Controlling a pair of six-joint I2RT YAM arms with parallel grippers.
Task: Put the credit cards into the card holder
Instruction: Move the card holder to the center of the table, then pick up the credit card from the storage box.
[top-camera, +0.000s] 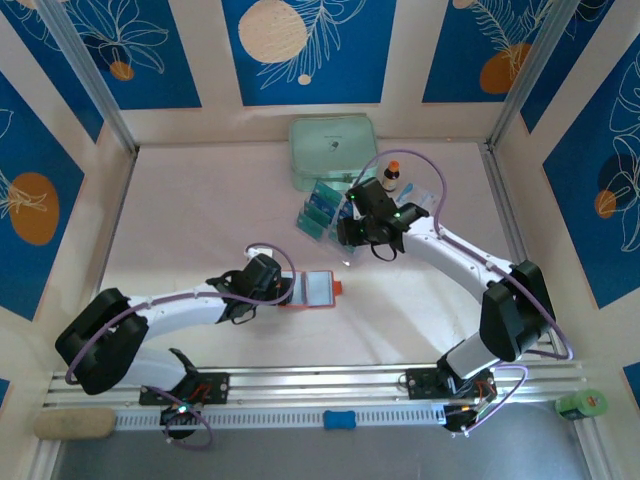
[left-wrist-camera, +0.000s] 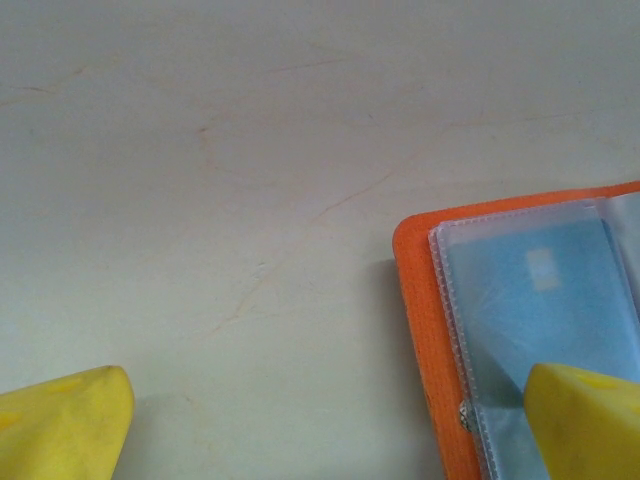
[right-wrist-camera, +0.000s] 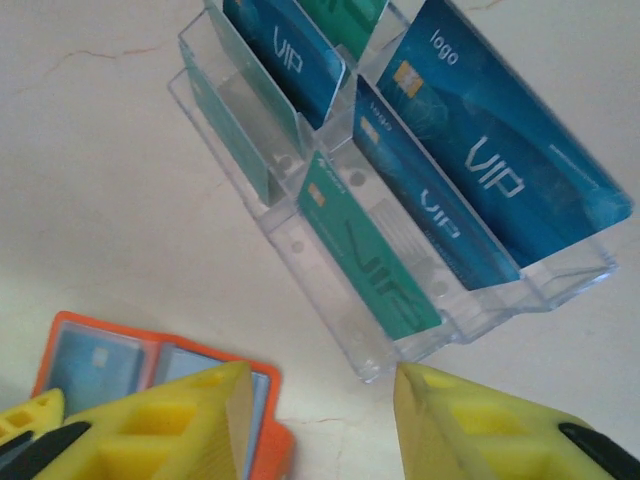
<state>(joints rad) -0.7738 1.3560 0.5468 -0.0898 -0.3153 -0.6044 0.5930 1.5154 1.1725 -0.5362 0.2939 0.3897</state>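
Observation:
The orange card holder (top-camera: 315, 288) lies open on the table, with a pale blue card (left-wrist-camera: 540, 290) showing behind its clear pocket. My left gripper (top-camera: 288, 290) is open wide at the holder's left edge. In the left wrist view one yellow fingertip (left-wrist-camera: 590, 420) rests over the card holder (left-wrist-camera: 425, 330) and the other stands on bare table. Several teal and blue credit cards (right-wrist-camera: 370, 245) stand in a clear plastic rack (right-wrist-camera: 330, 300). My right gripper (right-wrist-camera: 320, 400) hangs open just in front of the rack's corner, nothing between its fingers. The card holder (right-wrist-camera: 275, 440) shows beside its left finger.
A mint-green zip case (top-camera: 333, 150) lies at the back behind the rack (top-camera: 325, 212). A small bottle with an orange cap (top-camera: 391, 178) stands to the rack's right. Wall panels enclose the table on three sides. A metal rail (top-camera: 320, 385) runs along the near edge.

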